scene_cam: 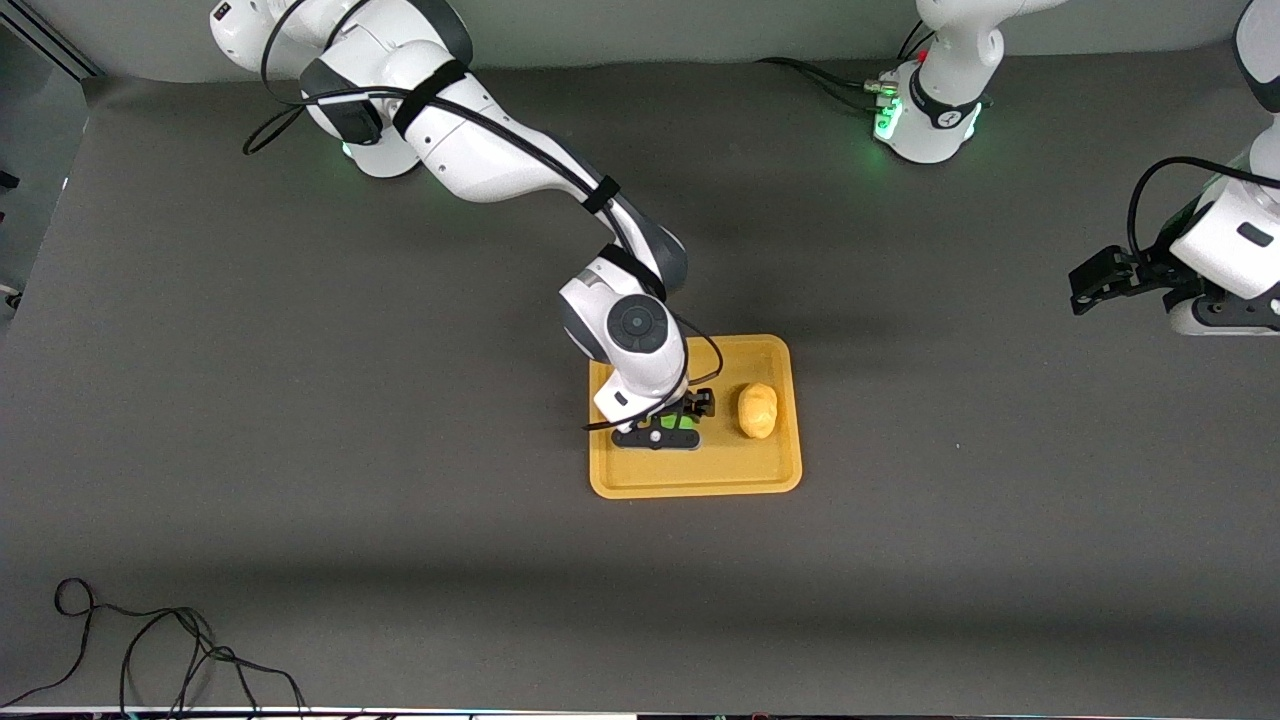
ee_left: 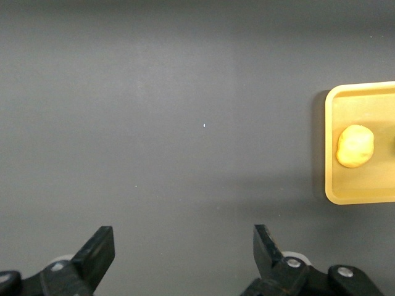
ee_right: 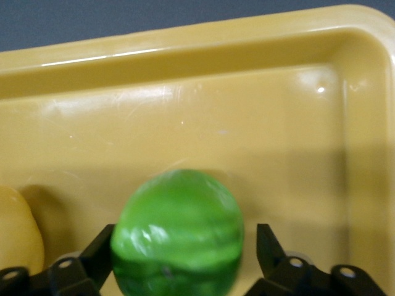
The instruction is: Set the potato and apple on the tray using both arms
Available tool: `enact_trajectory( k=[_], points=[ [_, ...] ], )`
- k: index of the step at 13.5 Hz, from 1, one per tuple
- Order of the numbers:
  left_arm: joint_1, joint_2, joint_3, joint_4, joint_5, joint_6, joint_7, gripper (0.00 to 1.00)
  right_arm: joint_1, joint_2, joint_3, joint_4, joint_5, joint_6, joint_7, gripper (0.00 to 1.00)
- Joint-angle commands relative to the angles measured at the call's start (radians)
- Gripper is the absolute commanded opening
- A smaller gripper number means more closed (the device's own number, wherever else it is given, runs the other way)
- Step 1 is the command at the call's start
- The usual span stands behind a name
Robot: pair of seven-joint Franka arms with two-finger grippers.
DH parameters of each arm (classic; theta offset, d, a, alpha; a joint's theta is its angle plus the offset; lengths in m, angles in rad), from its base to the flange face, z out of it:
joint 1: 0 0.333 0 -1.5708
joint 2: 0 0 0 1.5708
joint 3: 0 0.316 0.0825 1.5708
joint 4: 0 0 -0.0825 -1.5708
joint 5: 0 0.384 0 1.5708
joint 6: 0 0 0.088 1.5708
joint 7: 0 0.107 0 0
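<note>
From the front, my right hand sits low in the tray around the apple, potato beside it. My left hand waits spread over bare table. My right wrist view shows fingers parted, flanking the apple.

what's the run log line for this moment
potato on tray | right gripper open around apple in tray | left gripper open, waiting

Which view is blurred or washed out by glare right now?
Right wrist view: the apple between the right gripper fingers looks soft and blurred, with glare streaks on the tray. Left wrist view: sharp, the potato evenly lit. Front view: clear, soft shadows beside the tray.
</note>
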Motion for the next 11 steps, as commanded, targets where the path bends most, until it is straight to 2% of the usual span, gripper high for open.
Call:
enact_trajectory(
  k=[1, 4, 9, 11],
  points=[
    [0.020, -0.018, 0.009, -0.012, -0.042, -0.002, 0.052, 1.00, 0.001, -0.010, -0.006, 0.008, -0.019, -0.002, 0.029, 1.00],
    [0.024, -0.026, 0.026, -0.018, -0.073, 0.002, 0.088, 1.00, -0.004, -0.062, -0.009, 0.001, -0.011, -0.008, 0.033, 1.00],
    [-0.007, -0.029, 0.050, -0.020, -0.069, 0.002, 0.085, 1.00, -0.096, -0.300, -0.009, -0.035, -0.011, -0.125, 0.037, 1.00],
    [-0.019, -0.035, 0.056, -0.024, -0.061, 0.007, 0.083, 1.00, -0.132, -0.364, -0.013, -0.049, -0.011, -0.201, 0.031, 1.00]
  ],
)
